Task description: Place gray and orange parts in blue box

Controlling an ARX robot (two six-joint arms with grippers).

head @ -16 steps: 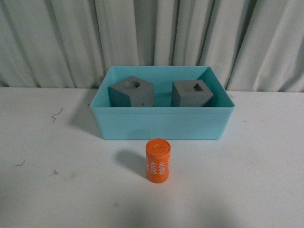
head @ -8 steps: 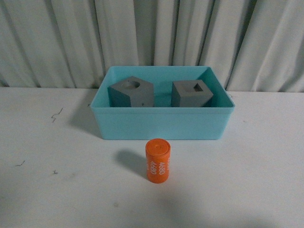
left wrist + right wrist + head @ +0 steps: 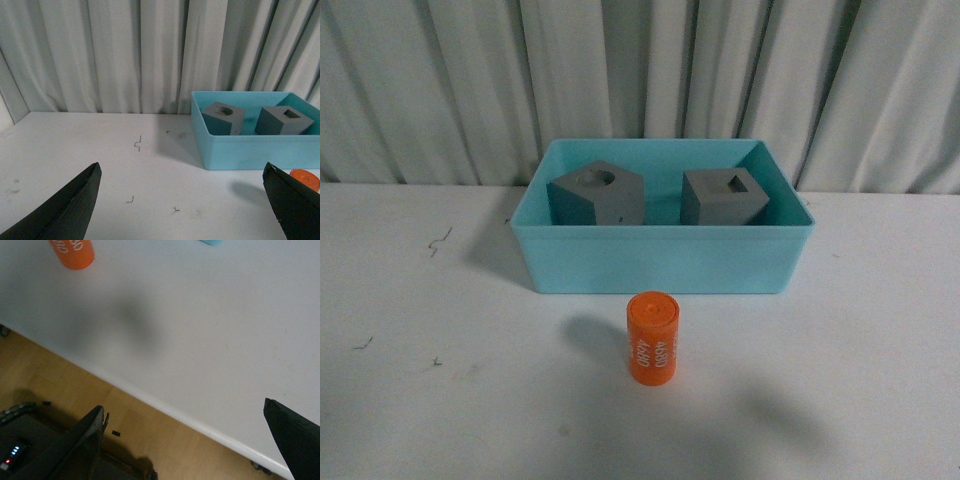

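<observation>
Blue box (image 3: 660,262) sat on the white table (image 3: 860,340), near the pleated gray curtain (image 3: 640,70). 2 gray parts lay inside it. Gray cube with round recess (image 3: 597,195) was on the robot's left side, turned with 1 corner toward the front camera. Gray cube with square recess (image 3: 723,197) was on the right side, apart from the first. Orange cylinder (image 3: 653,338) stood upright on the table outside the box, just in front of its near wall and not touching it; white "4680" print ran along its side. Neither arm showed in the front view. Left gripper (image 3: 180,205) was spread wide, its 2 dark fingers (image 3: 65,210) far apart with nothing between them. It looked across the table toward the box, both cubes in sight. Right gripper (image 3: 185,440) was likewise wide apart and empty, pointed down over the table's near edge, with wooden floor (image 3: 60,385) showing beyond. The cylinder appeared in that view well clear of its fingers.
</observation>
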